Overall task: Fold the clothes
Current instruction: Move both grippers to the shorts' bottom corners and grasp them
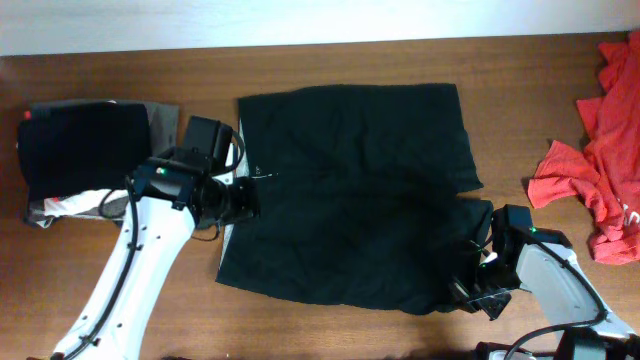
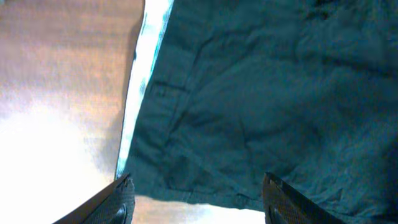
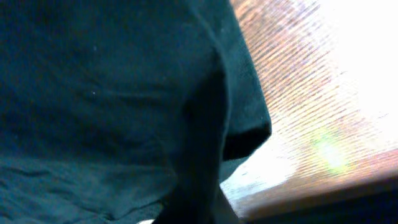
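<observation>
My left pincer [image 2: 198,202] stands released. In my left wrist view its two dark fingertips [image 2: 121,199] sit wide apart at the bottom of the picture, with the hem of the large plain black cloth garment [image 1: 350,190] lying across the gap between them. Nothing is clamped. Just beyond the tips the fabric shows soft, shallow creases and a small stitched tab near its edge. A pale bluish-white band [image 2: 146,68] runs along that edge where it meets the wood.

My right pincer [image 1: 472,288] is down at the garment's lower right corner. My right wrist view is filled with dark cloth and a rounded flap of it hanging over the wood grain. My fingers are not clear there, but that pincer is clenched.

From overhead, the black garment lies spread flat in the middle of the brown wooden table [image 1: 540,110], between my two arms. It is broad and roughly rectangular, lightly wrinkled, and its right side steps outward about halfway down. My left pincer is at the middle of its left edge.

To the far left, well apart, sits a neatly folded black cloth bundle [image 1: 85,150] on a grey fabric layer [image 1: 162,115]. At the far right edge lies a crumpled red-orange cloth heap [image 1: 600,170].
</observation>
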